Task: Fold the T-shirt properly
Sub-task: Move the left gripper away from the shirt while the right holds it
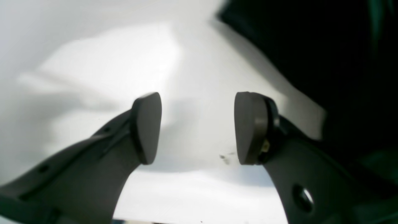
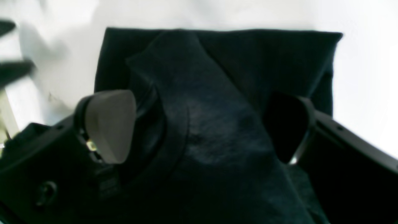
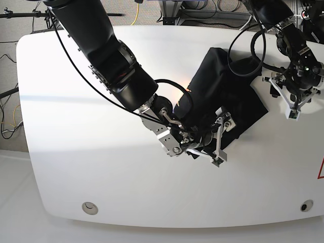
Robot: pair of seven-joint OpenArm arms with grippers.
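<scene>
Base view shows the T-shirt, a black bundle partly folded on the white desk, a bit right of the middle. In my right wrist view the T-shirt is a dark folded shape with a long flap lying across it toward me. My right jaws are wide apart, one pad on each side of that flap. I cannot tell if the pads touch the cloth. My right jaws sit at the near edge of the shirt in the base view. My left jaws are apart too, with only bare desk between them. The shirt's black edge is just off to one side. My left jaws hang just past the shirt's right side.
</scene>
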